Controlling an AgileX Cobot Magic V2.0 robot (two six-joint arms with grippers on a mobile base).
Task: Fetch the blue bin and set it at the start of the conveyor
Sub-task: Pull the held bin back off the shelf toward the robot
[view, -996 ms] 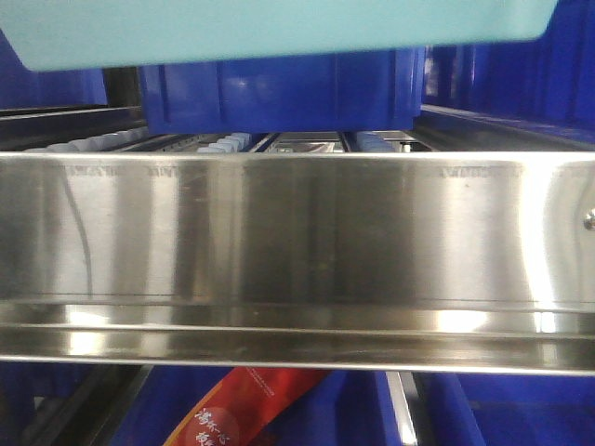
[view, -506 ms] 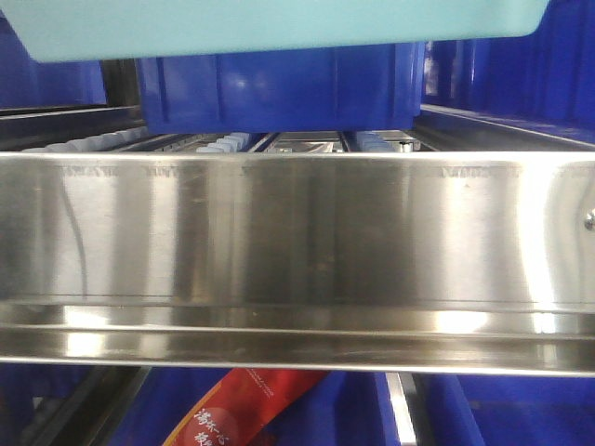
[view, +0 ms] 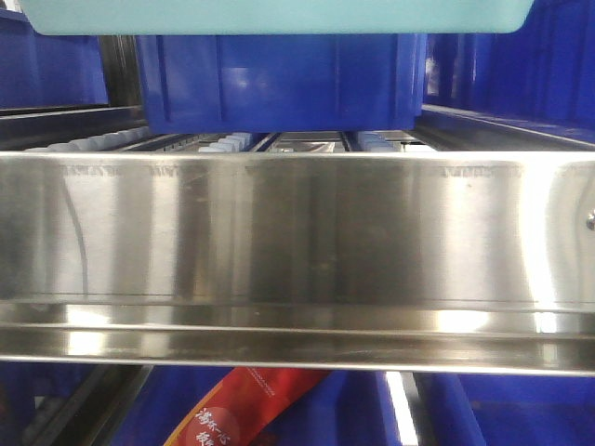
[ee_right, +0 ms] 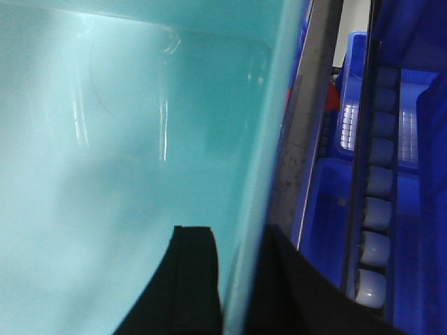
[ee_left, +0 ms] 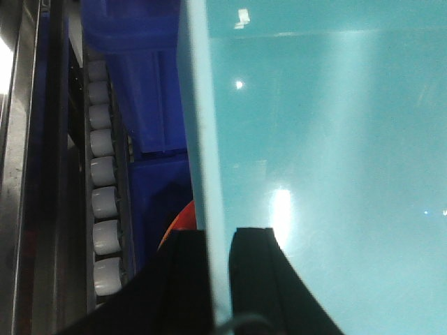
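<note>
Pinching its left and right walls over the rim, the left gripper (ee_left: 220, 241) and the right gripper (ee_right: 237, 241) hold the blue bin (view: 279, 14) above the steel shelf rail (view: 297, 232), and it seems light, stiff but slippery.

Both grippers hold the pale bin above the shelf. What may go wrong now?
The left gripper and right gripper each pinch only a thin wall of the blue bin; uneven arm motion may twist it or make it slip. The bin hangs above the steel rail, a dark blue bin behind it; sinking while moving in may snag the rail.
</note>
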